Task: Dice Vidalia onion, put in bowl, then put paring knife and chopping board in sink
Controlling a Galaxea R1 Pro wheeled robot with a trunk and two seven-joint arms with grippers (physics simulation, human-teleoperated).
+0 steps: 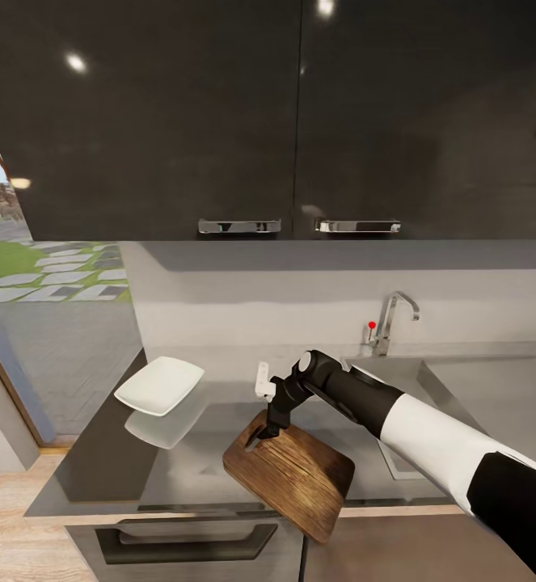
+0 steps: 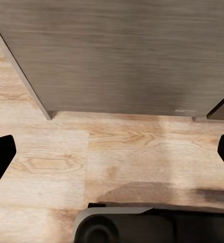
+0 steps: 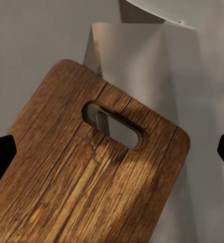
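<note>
Jaws, right: the right gripper point(image 1: 274, 427) hung directly over the handle end of the chopping board point(image 1: 293, 477); in the right wrist view its two dark fingertips point(image 3: 0, 154) stood at the far edges of the picture, spread wide, with nothing between them but the board below.
Jaws, left: the left gripper point(image 2: 112, 157) was also spread wide and empty, looking down at light wood flooring point(image 2: 117, 162) and a grey cabinet face point(image 2: 122, 55).
Chopping board: lay on the counter point(image 1: 98, 461) left of the sink point(image 1: 462, 380), turned diagonally, with one corner past the counter's front edge.
Board's long axis: ran from the oval handle slot point(image 3: 114, 124), at the end nearer the backsplash, down toward the front edge and toward the sink side.
Paring knife: it could not be made out.
Bowl: the white bowl point(image 1: 159, 385) sat on the counter well to the left of the board, apart from it.
Onion: none could be made out on the board or in the bowl.
Key relation: the board's slotted end sat straight under the right jaws, so the right arm was plainly the nearer one; a grip there would probably need the jaws to close across the board's thin edge.
</note>
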